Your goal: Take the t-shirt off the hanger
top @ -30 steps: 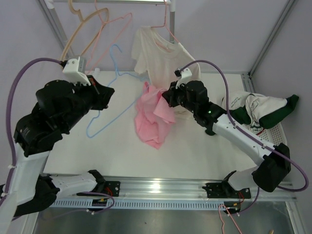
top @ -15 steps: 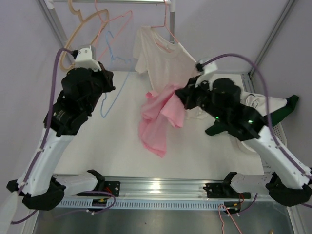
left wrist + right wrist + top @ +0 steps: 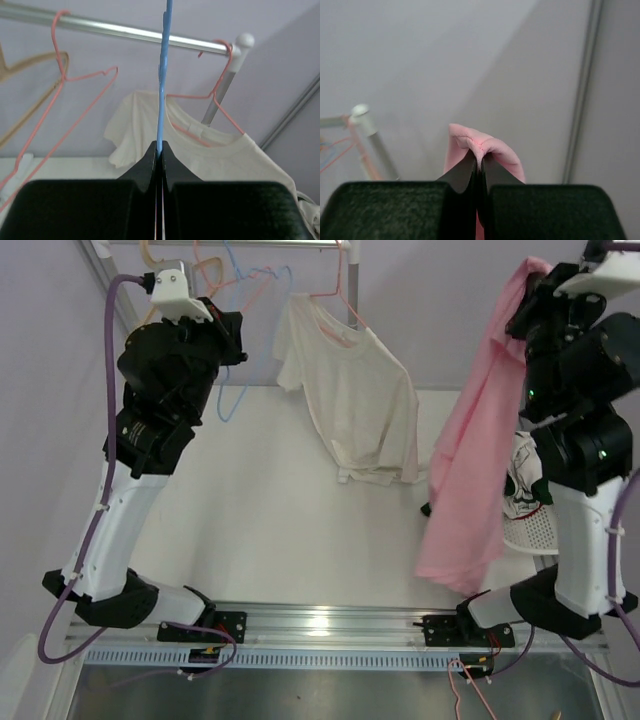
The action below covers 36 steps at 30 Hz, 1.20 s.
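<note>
We see the pink t-shirt [image 3: 468, 465] off its hanger, dangling full length over the right side of the surface [image 3: 270, 520]. The right end effector [image 3: 479, 162] is clenched on a pinched fold at its top, high up near the wall. The bare blue hanger [image 3: 162, 90] stands upright in the left end effector [image 3: 159, 150], whose jaws are clamped on its wire just below the metal rail [image 3: 125, 32]. On that rail a cream t-shirt [image 3: 355, 390] hangs from a pink hanger [image 3: 220, 100], beside an empty pink hanger [image 3: 60, 70] and a tan one [image 3: 25, 65]. A white-and-green garment [image 3: 522, 485] lies behind the pink shirt.
</note>
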Each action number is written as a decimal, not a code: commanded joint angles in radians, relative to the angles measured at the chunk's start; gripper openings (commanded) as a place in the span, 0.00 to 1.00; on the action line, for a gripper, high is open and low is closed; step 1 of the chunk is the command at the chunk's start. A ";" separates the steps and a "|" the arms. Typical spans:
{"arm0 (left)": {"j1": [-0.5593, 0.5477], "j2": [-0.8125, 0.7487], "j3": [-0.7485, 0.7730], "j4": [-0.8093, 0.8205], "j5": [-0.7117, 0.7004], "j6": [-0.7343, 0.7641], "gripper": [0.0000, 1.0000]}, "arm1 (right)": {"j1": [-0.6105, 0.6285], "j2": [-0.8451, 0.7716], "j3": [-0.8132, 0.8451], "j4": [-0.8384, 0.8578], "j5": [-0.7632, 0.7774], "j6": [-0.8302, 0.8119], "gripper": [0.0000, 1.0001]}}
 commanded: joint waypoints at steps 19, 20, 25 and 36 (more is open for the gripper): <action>0.041 0.181 0.144 0.146 0.069 0.108 0.01 | -0.879 0.015 -0.341 0.175 -0.155 0.283 0.00; 0.044 0.195 0.143 0.147 0.063 0.105 0.01 | -0.880 -0.014 -0.432 0.173 -0.149 0.349 0.00; 0.062 0.234 0.144 0.195 0.053 0.134 0.01 | -0.894 -0.073 -0.924 0.238 -0.138 0.475 0.00; 0.139 0.417 0.360 0.149 0.035 0.149 0.01 | -0.861 -0.059 -0.971 0.156 -0.232 0.515 1.00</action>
